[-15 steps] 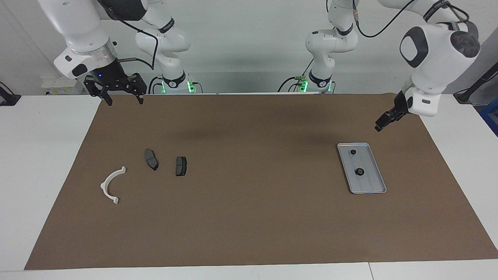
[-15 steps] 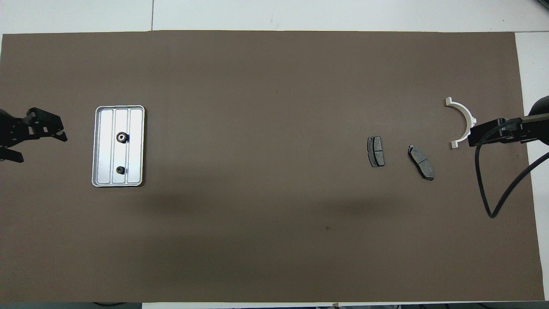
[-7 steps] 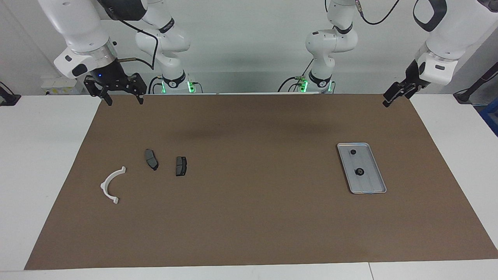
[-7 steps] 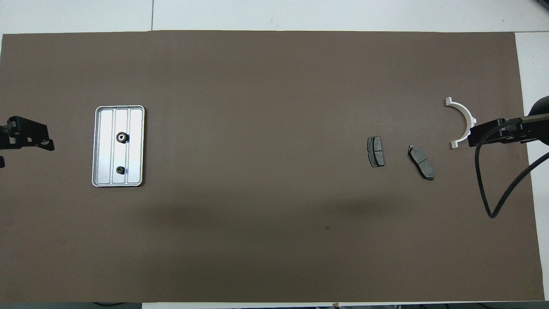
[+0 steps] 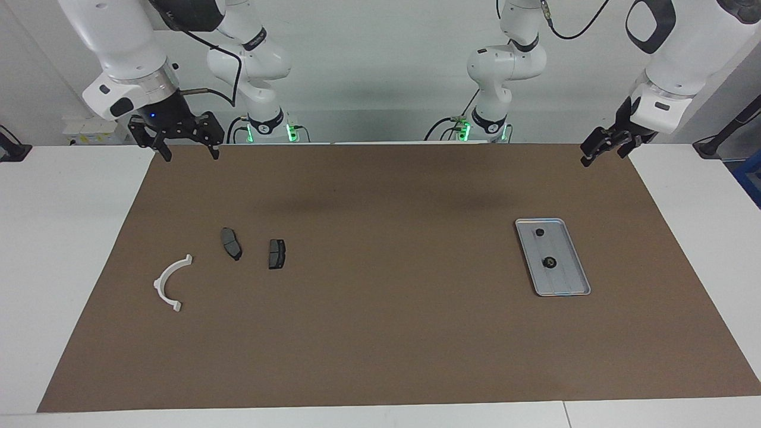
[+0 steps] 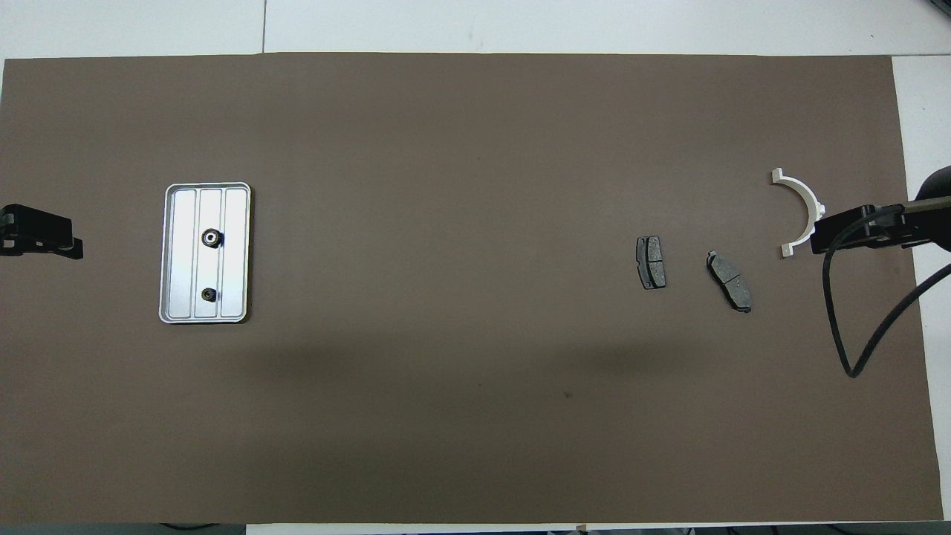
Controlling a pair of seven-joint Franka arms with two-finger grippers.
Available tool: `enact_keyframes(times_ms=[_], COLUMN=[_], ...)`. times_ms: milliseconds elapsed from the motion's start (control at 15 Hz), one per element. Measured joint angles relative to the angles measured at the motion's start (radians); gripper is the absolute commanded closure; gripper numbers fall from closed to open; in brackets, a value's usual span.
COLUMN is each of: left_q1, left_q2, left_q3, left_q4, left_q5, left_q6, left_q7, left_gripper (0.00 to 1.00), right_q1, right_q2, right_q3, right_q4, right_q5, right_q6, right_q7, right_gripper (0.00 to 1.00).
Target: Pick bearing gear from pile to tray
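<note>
Sitting in the tray (image 5: 579,282) already are both round black gears (image 5: 550,262), so the empty, wide-open left claw (image 5: 605,148) and right claw (image 5: 181,142) should simply stay raised.

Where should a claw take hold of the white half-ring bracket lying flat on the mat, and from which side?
Probably straight down from above, pinching the thin band of the white half-ring bracket at the middle of its arc, one finger inside the curve and one outside. It lies flat, nothing touching it, and its stepped ends look awkward to clamp. The right claw hangs open at that end of the table.
</note>
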Motion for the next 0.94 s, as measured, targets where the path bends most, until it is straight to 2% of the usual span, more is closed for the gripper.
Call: enact_keyframes(times_ms=[936], left_q1=[0.0], left_q2=[0.021], left_q3=[-0.01], left_q4=[0.058], left_q5=[0.0], left_q6=[-0.04], left_q7=[0.011], left_gripper=[0.0], right_q1=[0.0], right_q2=[0.0], right_q3=[0.0], right_q4=[0.0], right_q5=[0.0], right_q6=[0.0], right_q7=[0.0], right_gripper=[0.0])
